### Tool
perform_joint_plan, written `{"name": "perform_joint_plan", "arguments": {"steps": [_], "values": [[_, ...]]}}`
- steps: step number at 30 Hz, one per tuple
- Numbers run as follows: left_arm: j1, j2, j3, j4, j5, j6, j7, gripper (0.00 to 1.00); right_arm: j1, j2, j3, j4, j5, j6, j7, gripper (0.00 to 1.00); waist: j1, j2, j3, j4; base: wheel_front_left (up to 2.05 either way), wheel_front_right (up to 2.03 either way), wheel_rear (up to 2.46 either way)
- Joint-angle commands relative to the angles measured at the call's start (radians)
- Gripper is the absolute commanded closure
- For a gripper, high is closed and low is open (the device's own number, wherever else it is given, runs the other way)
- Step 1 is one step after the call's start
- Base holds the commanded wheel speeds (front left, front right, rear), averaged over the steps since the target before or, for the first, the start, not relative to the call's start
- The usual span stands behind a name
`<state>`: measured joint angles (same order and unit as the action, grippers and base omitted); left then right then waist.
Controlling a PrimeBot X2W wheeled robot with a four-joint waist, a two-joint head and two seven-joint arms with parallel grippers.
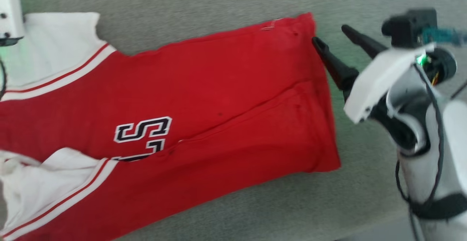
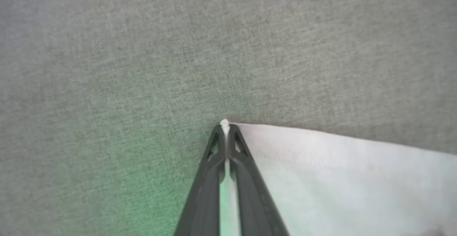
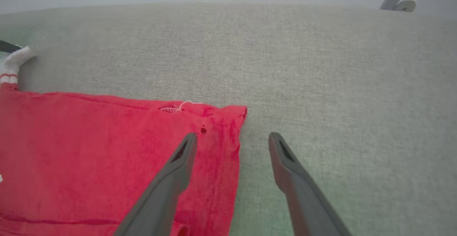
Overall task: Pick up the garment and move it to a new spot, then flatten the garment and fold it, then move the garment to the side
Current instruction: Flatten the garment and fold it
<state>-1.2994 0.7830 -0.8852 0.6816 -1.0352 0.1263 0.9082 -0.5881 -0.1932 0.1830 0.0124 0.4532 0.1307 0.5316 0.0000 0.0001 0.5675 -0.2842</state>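
Note:
The garment (image 1: 219,98) lies spread across the grey surface, red with white sleeves and part of its black lettering showing. My left gripper (image 2: 224,129) is shut on the corner of a white sleeve (image 2: 339,179), and a bit of cloth pokes out between the tips. The left arm's pale housing (image 1: 9,11) sits at the far left by the sleeve. My right gripper (image 1: 328,35) stands open at the garment's far right hem corner. In the right wrist view the right gripper (image 3: 232,137) straddles that hem edge, one finger over the red garment (image 3: 89,150) and the other over bare surface.
A grey fabric-covered table (image 1: 219,0) carries everything. Its near edge runs along the lower right (image 1: 365,230). Beyond its far edge a grey leg with a caster (image 3: 400,0) stands. Bare cloth surface extends right of the hem.

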Motion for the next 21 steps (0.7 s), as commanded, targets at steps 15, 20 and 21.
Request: {"name": "perform_joint_plan", "arguments": {"steps": [15, 20, 21], "values": [[0.007, -0.164, -0.054, 0.126, 0.021, -0.080, -0.055, 1.00, -0.240, -0.078, 0.195, 0.418, 0.097, 0.000, 0.396, 1.00, 0.0000, -0.0001, 0.026, 0.144, 0.00, 0.00, 0.00], [-0.017, -0.164, -0.049, 0.138, 0.027, -0.090, -0.085, 1.00, -0.259, -0.112, 0.169, 0.393, 0.096, 0.000, 0.375, 1.00, 0.0000, -0.0001, 0.008, 0.159, 0.00, 0.00, 0.00], [-0.024, -0.163, -0.046, 0.136, 0.026, -0.093, -0.092, 1.00, -0.256, -0.118, 0.162, 0.381, 0.103, 0.000, 0.371, 1.00, 0.0000, -0.0001, 0.001, 0.163, 0.00, 0.00, 0.00]]}}
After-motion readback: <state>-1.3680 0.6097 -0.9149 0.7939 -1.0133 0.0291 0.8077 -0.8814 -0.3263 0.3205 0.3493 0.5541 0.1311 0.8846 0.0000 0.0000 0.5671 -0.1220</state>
